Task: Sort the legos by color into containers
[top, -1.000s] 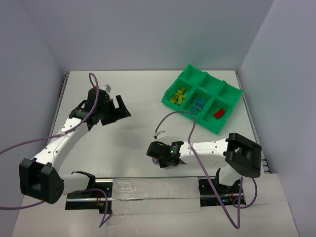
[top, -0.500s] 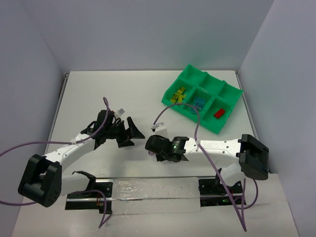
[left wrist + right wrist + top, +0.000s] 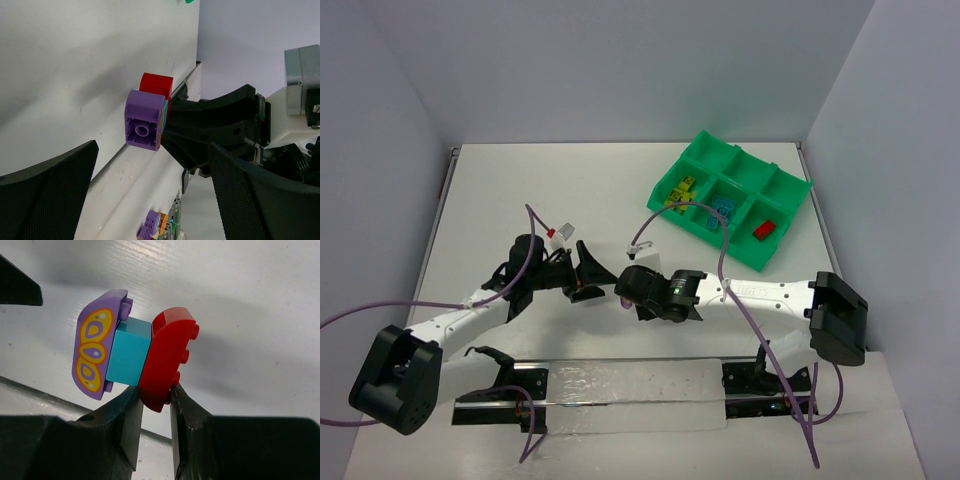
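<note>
Above the white table [image 3: 520, 190], between the arms: your right gripper [image 3: 152, 396] is clamped on the red curved plastic brick [image 3: 167, 357]. It ends a three-brick stack, with the cyan square brick [image 3: 129, 354] in the middle and the purple butterfly-printed brick [image 3: 97, 352] outermost. The stack's long axis lies level, purple end facing your left gripper [image 3: 153, 150], which is spread wide and empty. Close on purple only; pull straight along the axis.

1. A purple, cyan and red plastic brick stack [image 3: 130, 357] fills the gap between left tool [image 3: 596, 274] and right tool [image 3: 155, 392].
2. White surface [image 3: 570, 190] beyond seems open up to the bright green plastic tray [image 3: 745, 258].
</note>
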Robot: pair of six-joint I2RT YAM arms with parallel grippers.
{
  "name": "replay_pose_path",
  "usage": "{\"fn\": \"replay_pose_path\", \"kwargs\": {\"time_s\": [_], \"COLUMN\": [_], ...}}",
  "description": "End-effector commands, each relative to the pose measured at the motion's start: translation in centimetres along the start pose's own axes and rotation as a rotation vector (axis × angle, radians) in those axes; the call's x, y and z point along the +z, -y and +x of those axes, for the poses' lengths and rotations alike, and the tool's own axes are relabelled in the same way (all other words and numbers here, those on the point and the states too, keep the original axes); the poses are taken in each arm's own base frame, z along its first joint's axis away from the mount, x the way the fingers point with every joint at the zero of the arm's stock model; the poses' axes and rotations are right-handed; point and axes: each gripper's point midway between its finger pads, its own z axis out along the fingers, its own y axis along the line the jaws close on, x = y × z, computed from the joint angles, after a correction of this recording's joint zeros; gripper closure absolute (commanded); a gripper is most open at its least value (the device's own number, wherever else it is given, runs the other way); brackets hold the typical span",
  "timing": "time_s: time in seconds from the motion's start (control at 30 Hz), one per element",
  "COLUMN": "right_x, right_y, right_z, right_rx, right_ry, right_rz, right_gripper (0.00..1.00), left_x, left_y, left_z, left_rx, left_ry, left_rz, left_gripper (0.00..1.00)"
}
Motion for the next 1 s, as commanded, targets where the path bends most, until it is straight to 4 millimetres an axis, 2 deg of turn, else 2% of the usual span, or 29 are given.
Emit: {"fn": "replay_pose_path", "kwargs": {"time_s": [0.0,0.3,0.47,0.6,0.63,0.7,0.73,0.77,0.8,0.93,0.97], "right_x": [-1.2,-1.8,-2.0,-1.9,-1.9,-1.9,-1.8,-1.8,-1.8,-1.8,-1.7], "right_y": [-1.0,-1.7,-2.0,-2.0,-2.0,-1.9,-1.7,-1.6,-1.4,-0.8,-0.2], "right_z": [-2.9,-3.9,-4.2,-4.2,-4.2,-4.1,-4.1,-4.1,-4.0,-4.0,-4.1], "right_rx": [0.025,0.019,0.018,0.017,0.017,0.02,0.022,0.025,0.033,0.056,0.07], "right_ry": [0.073,0.082,0.083,0.079,0.079,0.079,0.079,0.079,0.079,0.079,0.079], "right_rz": [-0.021,-0.04,-0.045,-0.041,-0.04,-0.038,-0.035,-0.035,-0.039,-0.052,-0.046], "right_gripper": [1.0,1.0,1.0,1.0,1.0,1.0,1.0,1.0,1.0,1.0,1.0], "left_x": [0.4,1.7,2.2,2.2,2.2,2.1,2.0,2.0,2.0,1.5,1.2], "left_y": [2.1,1.8,2.7,2.9,2.8,2.5,2.4,2.2,2.0,1.6,1.4], "left_z": [0.3,-0.2,-0.6,-0.6,-0.6,-0.4,-0.3,-0.3,-0.2,-0.3,-0.9], "left_rx": [0.046,0.054,0.073,0.078,0.079,0.08,0.081,0.085,0.088,0.082,0.079], "left_ry": [-0.032,-0.039,-0.045,-0.046,-0.044,-0.044,-0.047,-0.051,-0.055,-0.041,-0.018], "left_rz": [0.078,0.045,0.07,0.077,0.073,0.065,0.06,0.055,0.045,0.022,0.016], "left_gripper": [0.03,0.04,0.12,0.38,0.54,0.73,0.87,0.96,1.0,1.0,1.0]}}
